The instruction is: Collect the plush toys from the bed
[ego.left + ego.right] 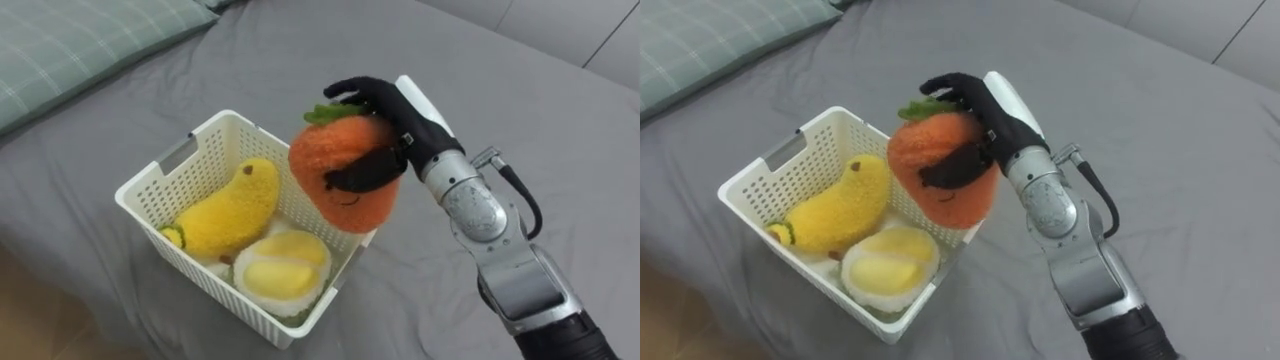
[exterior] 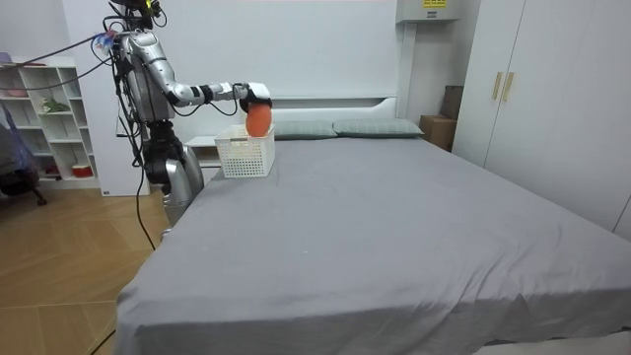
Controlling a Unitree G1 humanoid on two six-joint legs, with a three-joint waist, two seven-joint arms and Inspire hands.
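My right hand (image 1: pixel 385 120) (image 1: pixel 980 110) is opening around an orange plush toy with a green top (image 1: pixel 343 172) (image 1: pixel 943 175), holding it above the right corner of a white slatted basket (image 1: pixel 150 180) (image 1: pixel 750 175) on the grey bed. Inside the basket lie a yellow plush banana (image 1: pixel 232 208) (image 1: pixel 835 205) and a round pale yellow plush (image 1: pixel 283 270) (image 1: pixel 890 265). In the room view I stand at the bed's left side with the right arm stretched out; the orange toy (image 2: pixel 257 119) hangs over the basket (image 2: pixel 245 158).
Grey sheet (image 1: pixel 500 90) spreads wide to the right of the basket. A green checked pillow (image 1: pixel 70 45) lies at the upper left, and two pillows (image 2: pixel 375 127) sit at the headboard. A white shelf unit (image 2: pixel 44 118) stands behind me and wardrobes (image 2: pixel 552 89) on the room view's right.
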